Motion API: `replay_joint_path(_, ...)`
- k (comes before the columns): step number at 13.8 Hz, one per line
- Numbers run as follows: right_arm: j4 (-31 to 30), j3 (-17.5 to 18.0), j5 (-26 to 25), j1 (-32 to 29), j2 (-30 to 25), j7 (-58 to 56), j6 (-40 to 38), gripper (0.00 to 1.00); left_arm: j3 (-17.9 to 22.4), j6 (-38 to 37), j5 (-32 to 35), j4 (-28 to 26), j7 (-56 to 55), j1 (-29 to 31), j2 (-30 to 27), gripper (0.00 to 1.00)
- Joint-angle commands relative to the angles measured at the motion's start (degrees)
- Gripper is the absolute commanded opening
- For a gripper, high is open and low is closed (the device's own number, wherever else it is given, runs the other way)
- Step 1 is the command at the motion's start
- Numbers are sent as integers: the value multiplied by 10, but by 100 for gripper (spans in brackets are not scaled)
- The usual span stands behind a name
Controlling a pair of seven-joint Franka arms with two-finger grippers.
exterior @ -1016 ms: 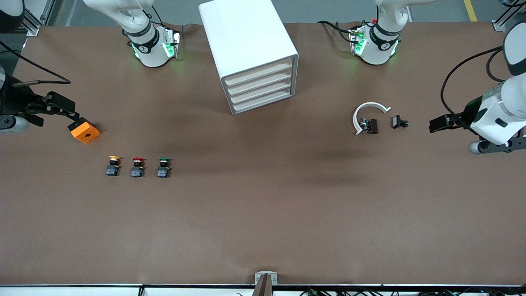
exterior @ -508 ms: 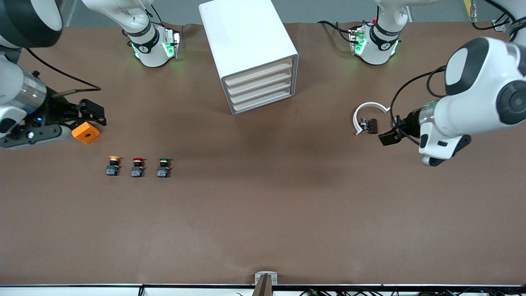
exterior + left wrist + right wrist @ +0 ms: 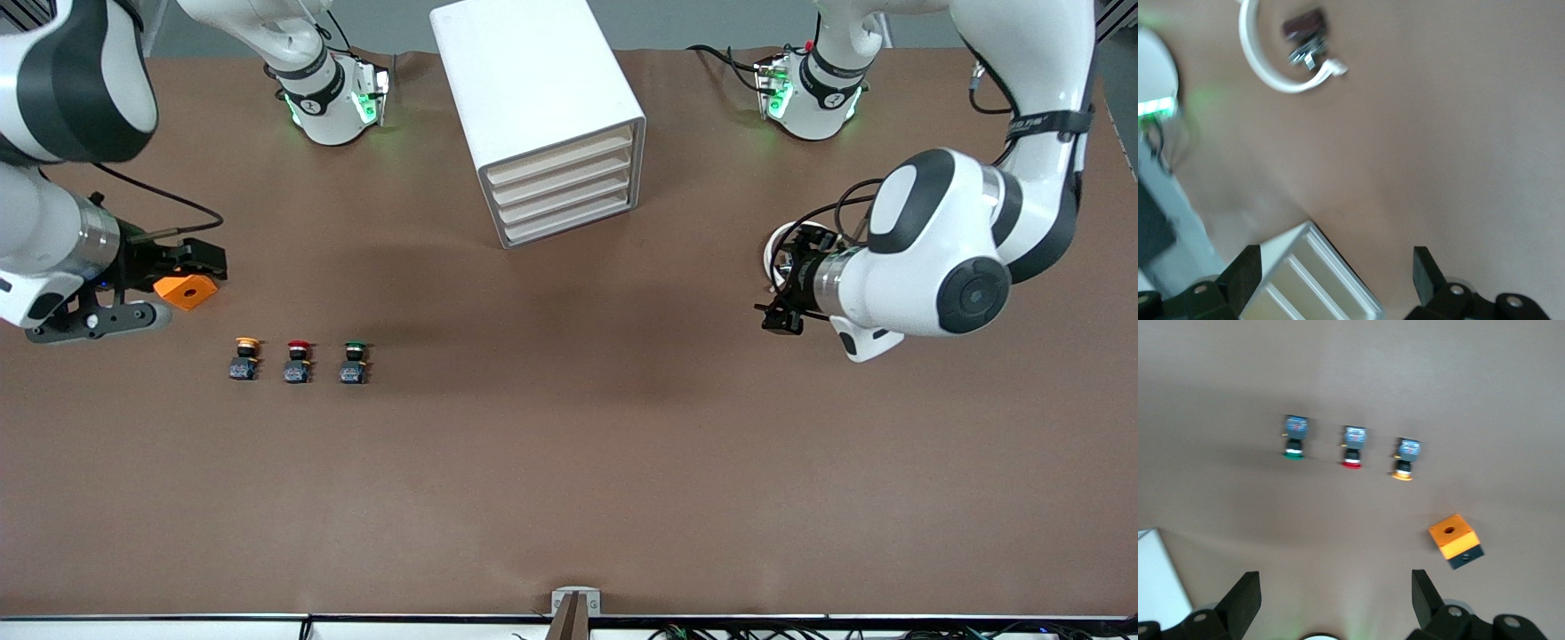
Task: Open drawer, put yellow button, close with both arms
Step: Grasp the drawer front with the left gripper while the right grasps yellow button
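**Q:** Grippers: what state, and over what?

**A:** Left gripper (image 3: 782, 313), fingers (image 3: 1426, 270) spread wide with nothing between them, hangs over bare table beside a white curved part (image 3: 775, 252), toward the left arm's end. Right gripper (image 3: 197, 263), likewise wide open and holding nothing, hangs over the orange block (image 3: 187, 289) at the right arm's end.

**Q:** Task objects relative to them?

**A:** Yellow button (image 3: 244, 357) stands on the table near the right gripper, nearer the front camera than the orange block, first in a row with the red button (image 3: 298, 360) and green button (image 3: 354, 362). The cabinet (image 3: 538, 111) sits between the two arm bases, well apart from both grippers; each drawer (image 3: 558, 162) in it is shut.
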Motion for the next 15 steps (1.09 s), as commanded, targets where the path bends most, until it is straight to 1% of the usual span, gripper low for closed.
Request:
replay_joint_path(1,-33,4,-39,-20,11,5,51,100,0,-22,-45,20,-81,6,26,100)
replay_joint_path(3,-83,4,-41,-52,11,-2,123,100,0,-28,-106,20,-98,8,46,100)
replay_joint_path(5,-148,4,-43,-63,6,-2,202,100,0,-31,-134,20,-126,1,56,100)
replay_joint_path(8,-217,4,-42,-83,5,-2,307,100,0,-31,-165,26,-224,-41,85,100)
replay_joint_path(10,-271,4,-42,-90,10,-2,391,100,0,-31,-193,46,-274,-73,111,100)
replay_joint_path(11,-286,4,-42,-94,16,-2,421,100,0,-31,-201,51,-312,-88,123,100)
replay_joint_path(12,-297,4,-42,-101,33,-2,454,100,0,-31,-201,59,-344,-102,133,100)
replay_joint_path(15,-300,4,-42,-120,90,-8,510,100,0,-32,-204,61,-421,-131,148,100)
